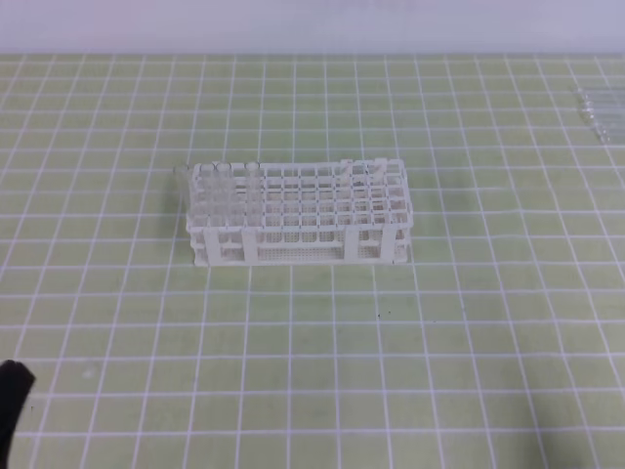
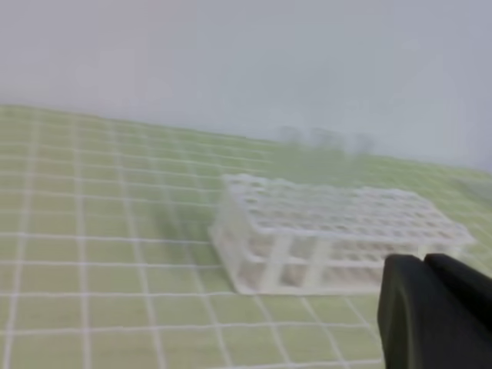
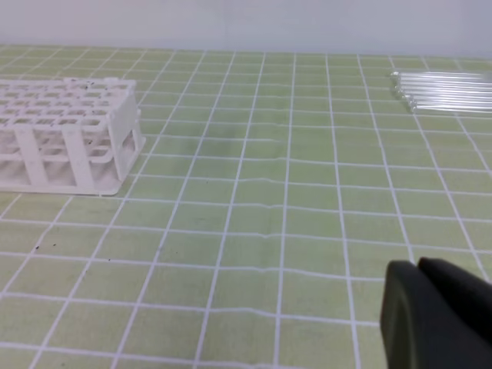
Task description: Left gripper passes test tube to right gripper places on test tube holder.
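Observation:
The white test tube holder (image 1: 298,213) stands mid-table; it also shows in the left wrist view (image 2: 338,231) and the right wrist view (image 3: 65,138). A few clear tubes (image 1: 223,176) seem to stand in its left end, blurred. Several clear test tubes (image 1: 598,109) lie flat at the far right edge, and show as test tubes (image 3: 446,88) in the right wrist view. Only a black part of the left gripper (image 1: 12,391) shows in the high view, at the near left. Left gripper (image 2: 421,261) and right gripper (image 3: 419,267) each show black fingers pressed together, holding nothing. Both are well short of the rack.
A green mat with a white grid (image 1: 312,352) covers the table. A pale wall (image 1: 312,24) runs along the back edge. The right arm is out of the high view.

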`<act>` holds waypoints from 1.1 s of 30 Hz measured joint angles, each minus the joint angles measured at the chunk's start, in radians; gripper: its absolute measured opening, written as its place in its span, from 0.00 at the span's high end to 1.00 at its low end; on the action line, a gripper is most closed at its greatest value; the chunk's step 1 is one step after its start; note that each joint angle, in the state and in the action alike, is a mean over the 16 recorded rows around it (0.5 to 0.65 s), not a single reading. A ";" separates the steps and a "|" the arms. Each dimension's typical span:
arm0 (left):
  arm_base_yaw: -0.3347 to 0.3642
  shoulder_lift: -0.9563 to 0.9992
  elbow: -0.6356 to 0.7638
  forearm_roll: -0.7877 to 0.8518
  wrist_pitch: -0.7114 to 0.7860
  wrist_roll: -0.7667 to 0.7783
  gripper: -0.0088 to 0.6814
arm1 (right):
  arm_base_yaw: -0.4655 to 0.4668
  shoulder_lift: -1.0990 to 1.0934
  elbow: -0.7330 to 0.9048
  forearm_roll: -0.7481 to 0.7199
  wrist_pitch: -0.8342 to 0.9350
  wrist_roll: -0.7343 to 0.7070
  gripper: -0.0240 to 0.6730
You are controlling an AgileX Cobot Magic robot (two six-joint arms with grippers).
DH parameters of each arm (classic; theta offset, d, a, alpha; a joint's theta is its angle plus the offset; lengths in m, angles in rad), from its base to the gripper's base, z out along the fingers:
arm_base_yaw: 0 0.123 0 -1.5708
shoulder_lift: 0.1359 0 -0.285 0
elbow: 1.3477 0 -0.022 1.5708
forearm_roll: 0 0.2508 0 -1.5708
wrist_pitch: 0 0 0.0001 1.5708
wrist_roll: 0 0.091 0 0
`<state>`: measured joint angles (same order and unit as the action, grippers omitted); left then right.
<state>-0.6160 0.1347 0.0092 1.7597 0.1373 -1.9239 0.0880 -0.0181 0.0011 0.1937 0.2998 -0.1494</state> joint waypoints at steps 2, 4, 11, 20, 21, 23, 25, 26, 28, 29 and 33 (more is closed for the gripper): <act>0.055 0.000 0.001 0.002 -0.012 -0.016 0.99 | 0.000 0.000 0.000 0.000 0.000 0.000 0.99; 0.104 0.000 0.002 0.004 -0.025 -0.032 0.99 | 0.000 0.000 0.000 0.000 0.000 0.000 0.99; 0.216 0.000 0.003 0.009 -0.071 -0.075 0.99 | 0.000 0.000 0.000 0.000 0.000 0.000 0.99; 0.237 0.000 -0.001 -0.386 -0.073 0.337 0.99 | 0.000 0.001 0.000 0.000 0.000 0.000 0.99; 0.237 0.000 -0.001 -0.477 -0.071 0.434 0.99 | 0.000 0.001 0.000 0.000 0.000 0.000 0.99; 0.237 0.000 -0.002 -0.670 -0.065 0.643 0.99 | 0.000 0.001 0.000 0.000 0.000 0.000 0.99; 0.237 0.000 -0.002 -0.883 -0.061 0.876 0.99 | 0.000 0.001 0.000 0.000 0.000 0.000 0.99; 0.237 0.000 -0.002 -0.990 -0.059 0.992 0.99 | 0.000 0.001 0.000 0.000 0.000 0.000 0.99; 0.237 0.000 -0.002 -1.191 -0.054 1.218 0.99 | 0.000 0.002 0.000 0.000 0.000 0.000 0.99; 0.237 0.000 -0.002 -1.279 -0.053 1.317 0.99 | 0.000 0.002 0.000 0.000 0.000 0.000 0.99; 0.237 0.000 -0.001 -1.546 -0.048 1.622 0.99 | 0.000 0.002 0.000 0.000 0.000 0.000 0.99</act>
<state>-0.3790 0.1349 0.0078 0.2135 0.0895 -0.3017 0.0880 -0.0159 0.0011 0.1937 0.2998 -0.1494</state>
